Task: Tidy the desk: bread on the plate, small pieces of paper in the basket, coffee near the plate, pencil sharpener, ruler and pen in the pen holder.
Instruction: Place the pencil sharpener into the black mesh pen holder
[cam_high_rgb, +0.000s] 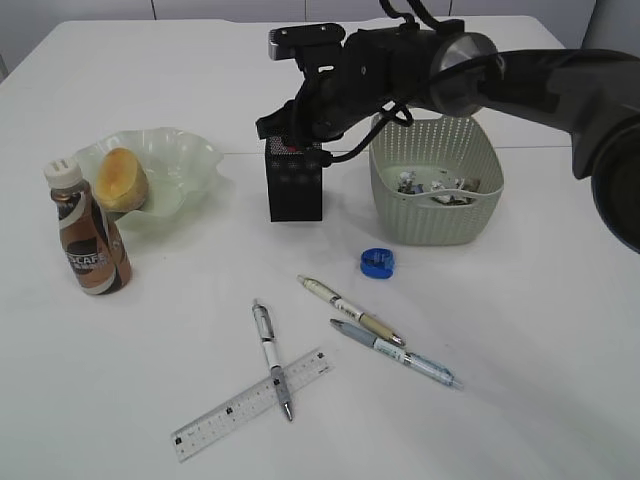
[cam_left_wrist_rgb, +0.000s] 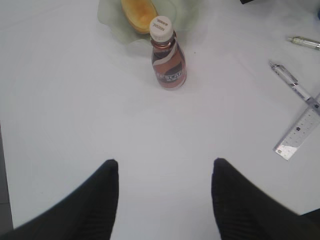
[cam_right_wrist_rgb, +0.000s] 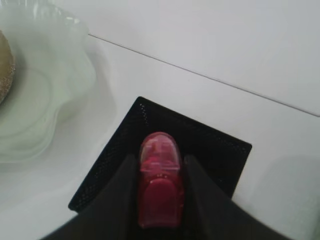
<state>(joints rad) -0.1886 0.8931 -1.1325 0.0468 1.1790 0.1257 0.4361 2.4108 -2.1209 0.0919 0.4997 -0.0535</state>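
Red pencil sharpener (cam_right_wrist_rgb: 159, 185) pinched by right gripper (cam_right_wrist_rgb: 159, 200) over pen holder (cam_right_wrist_rgb: 210, 145) (left gripper (cam_left_wrist_rgb: 165, 200) spread, empty).

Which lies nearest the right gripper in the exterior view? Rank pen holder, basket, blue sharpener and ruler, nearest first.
1. Pen holder, directly beneath the right gripper.
2. Basket, just to its right.
3. Blue sharpener, nearer the camera.
4. Ruler, at the front edge.

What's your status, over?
Right gripper shut on red sharpener, over pen holder. Left gripper open, empty, short of coffee. Blue sharpener, ruler, three pens still on desk. Nothing blocking.
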